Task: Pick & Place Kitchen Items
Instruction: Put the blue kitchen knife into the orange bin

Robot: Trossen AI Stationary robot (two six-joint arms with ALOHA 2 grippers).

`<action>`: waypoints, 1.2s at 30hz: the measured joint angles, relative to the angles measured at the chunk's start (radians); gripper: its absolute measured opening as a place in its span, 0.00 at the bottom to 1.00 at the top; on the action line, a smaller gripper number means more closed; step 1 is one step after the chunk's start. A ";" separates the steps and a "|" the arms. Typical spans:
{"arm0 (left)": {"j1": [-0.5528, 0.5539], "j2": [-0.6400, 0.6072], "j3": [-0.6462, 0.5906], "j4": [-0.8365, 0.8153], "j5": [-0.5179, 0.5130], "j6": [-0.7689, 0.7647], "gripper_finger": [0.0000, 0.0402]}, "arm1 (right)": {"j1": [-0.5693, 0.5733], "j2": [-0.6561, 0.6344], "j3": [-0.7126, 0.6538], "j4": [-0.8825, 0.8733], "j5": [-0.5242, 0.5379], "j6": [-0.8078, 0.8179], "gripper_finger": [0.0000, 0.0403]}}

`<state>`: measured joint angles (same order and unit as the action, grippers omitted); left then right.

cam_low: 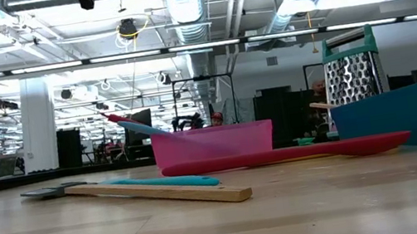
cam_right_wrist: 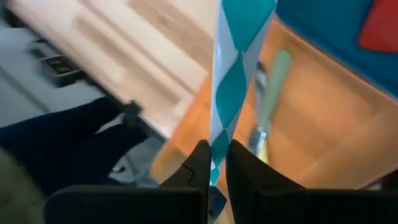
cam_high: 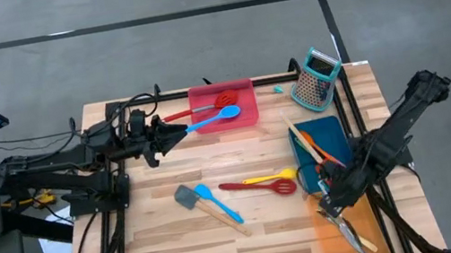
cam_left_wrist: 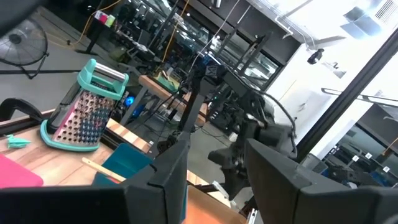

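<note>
My left gripper (cam_high: 179,131) is open and level, at the handle end of a blue spoon (cam_high: 217,118) whose bowl lies over the pink-red tray (cam_high: 242,87). In the left wrist view (cam_left_wrist: 214,152) the fingers stand apart; whether they touch the handle, I cannot tell. A red slotted utensil (cam_high: 204,106) lies in that tray. My right gripper (cam_high: 330,203) is shut on a teal-and-white patterned utensil (cam_right_wrist: 233,68) over the orange tray (cam_high: 330,242). My right gripper pinches the patterned handle's end (cam_right_wrist: 216,140) between its two fingertips. The fingers slant down from the table's right, and the handle runs on along them, away from the tips. The utensil is held above the orange tray (cam_right_wrist: 323,124).
A grey spatula with a wooden handle (cam_high: 211,206), a teal spatula (cam_high: 220,204), a red slotted spoon (cam_high: 257,185) and a yellow spoon (cam_high: 271,175) lie mid-table. The blue tray (cam_high: 335,132) holds several utensils. The grater (cam_high: 316,78) stands far right. Silver cutlery (cam_high: 348,230) lies in the orange tray.
</note>
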<state>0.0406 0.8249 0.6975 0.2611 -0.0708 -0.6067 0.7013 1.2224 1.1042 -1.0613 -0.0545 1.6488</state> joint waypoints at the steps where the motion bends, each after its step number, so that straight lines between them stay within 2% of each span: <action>1: 0.000 0.000 0.000 0.000 0.000 0.000 0.36 | 0.007 0.019 0.000 -0.011 -0.001 0.015 0.07; 8: 0.000 -0.014 0.000 -0.002 0.000 -0.002 0.36 | 0.042 0.142 0.000 -0.009 -0.080 0.028 0.07; 22: 0.000 -0.018 0.000 0.000 0.000 -0.003 0.36 | 0.062 0.301 0.000 0.070 -0.082 -0.014 0.09; 36: 0.000 -0.018 0.000 0.000 0.001 -0.001 0.36 | 0.036 0.335 -0.047 0.106 -0.101 -0.029 0.12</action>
<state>0.0406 0.8066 0.6975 0.2611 -0.0700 -0.6075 0.7369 1.5570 1.0568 -0.9550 -0.1556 1.6196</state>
